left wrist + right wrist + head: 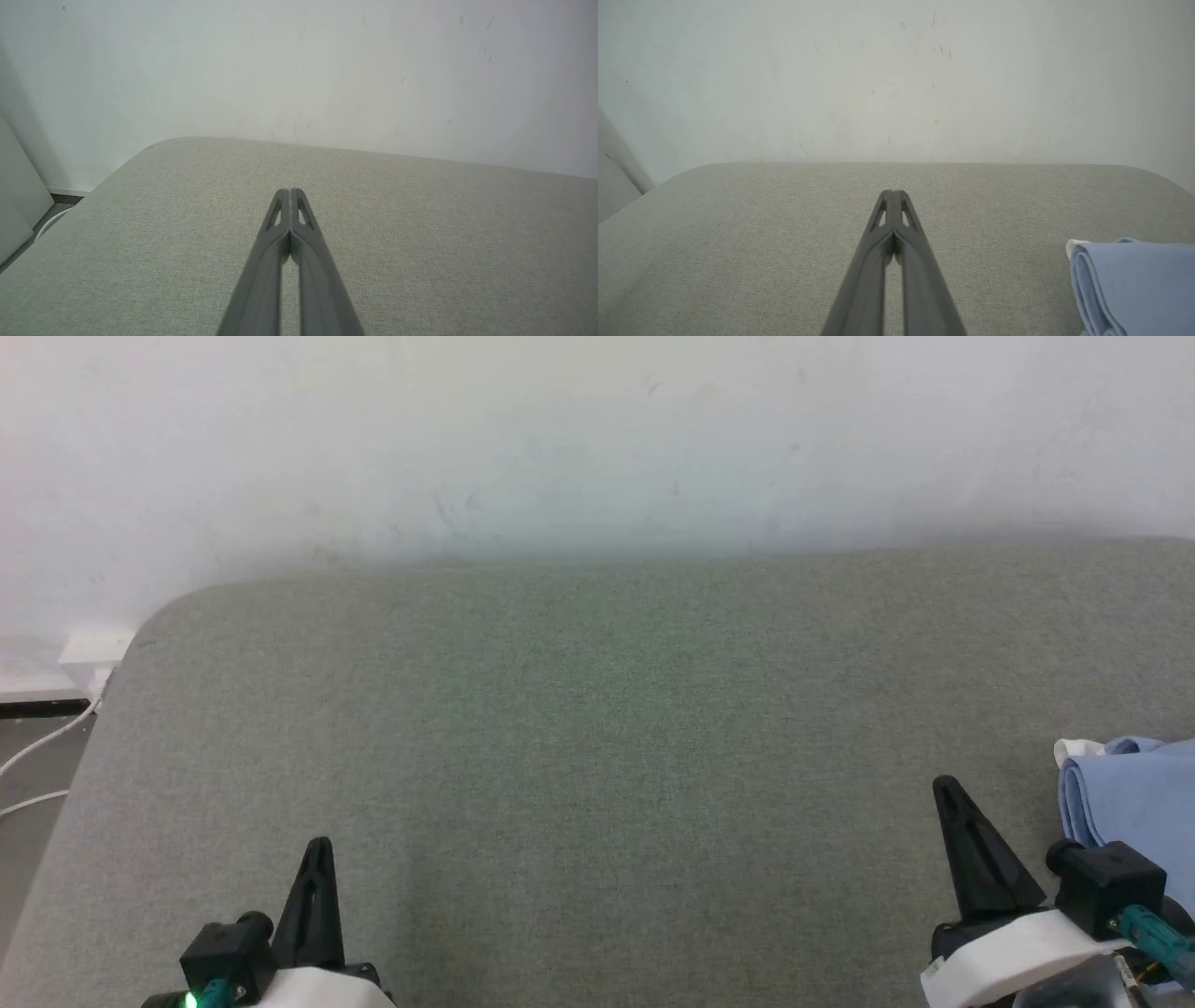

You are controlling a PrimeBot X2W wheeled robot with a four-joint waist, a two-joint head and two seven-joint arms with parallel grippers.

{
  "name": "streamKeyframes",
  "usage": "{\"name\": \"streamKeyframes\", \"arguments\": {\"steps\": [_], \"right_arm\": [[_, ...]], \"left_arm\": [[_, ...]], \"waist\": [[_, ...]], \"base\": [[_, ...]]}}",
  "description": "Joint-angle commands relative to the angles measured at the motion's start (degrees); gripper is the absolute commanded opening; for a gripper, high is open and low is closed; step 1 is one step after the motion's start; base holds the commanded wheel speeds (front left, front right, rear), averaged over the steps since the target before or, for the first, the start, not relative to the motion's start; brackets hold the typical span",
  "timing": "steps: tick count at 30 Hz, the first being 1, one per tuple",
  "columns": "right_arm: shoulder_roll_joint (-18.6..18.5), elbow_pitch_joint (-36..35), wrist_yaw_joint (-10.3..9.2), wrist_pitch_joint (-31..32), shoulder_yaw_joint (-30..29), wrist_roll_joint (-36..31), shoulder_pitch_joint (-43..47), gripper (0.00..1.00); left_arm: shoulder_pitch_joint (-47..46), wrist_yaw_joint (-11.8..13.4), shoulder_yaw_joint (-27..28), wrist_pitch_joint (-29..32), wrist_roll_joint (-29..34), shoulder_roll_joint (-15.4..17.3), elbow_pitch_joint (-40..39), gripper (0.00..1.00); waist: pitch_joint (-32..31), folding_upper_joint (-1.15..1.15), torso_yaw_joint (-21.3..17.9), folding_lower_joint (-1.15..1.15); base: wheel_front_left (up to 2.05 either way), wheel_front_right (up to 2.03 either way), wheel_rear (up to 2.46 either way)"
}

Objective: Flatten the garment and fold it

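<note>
Grey padded table (597, 709) by white wall (597, 429), garment (1134, 793) far R; both jaws closed.

The table top (597, 728) is wearing a dull, slightly rough grey woven cloth. The garment (1134, 284) is looking like soft, smooth blue cloth. The left gripper (290, 191) and the right gripper (893, 192) are showing dark, dull plastic, and the wall (597, 448) is looking white and scuffed.
</note>
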Motion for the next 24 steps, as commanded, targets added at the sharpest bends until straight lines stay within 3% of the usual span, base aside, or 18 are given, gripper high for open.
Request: {"name": "streamKeyframes", "arguments": {"steps": [1,24], "right_arm": [[0.07,0.23,-0.01,0.08,0.0,-0.65,-0.5,0.0],[0.19,1.07,-0.03,0.55,-0.04,-2.24,-1.68,0.0]], "left_arm": [[-0.42,-0.22,0.02,0.4,0.88,-0.1,-0.41,0.0],[-1.45,-0.71,0.12,2.98,3.06,-0.69,-1.66,0.0]], "waist": [[0.01,0.0,0.02,0.0],[0.06,0.0,0.19,0.0]], "base": [[0.0,0.0,0.0],[0.0,0.0,0.0]]}}
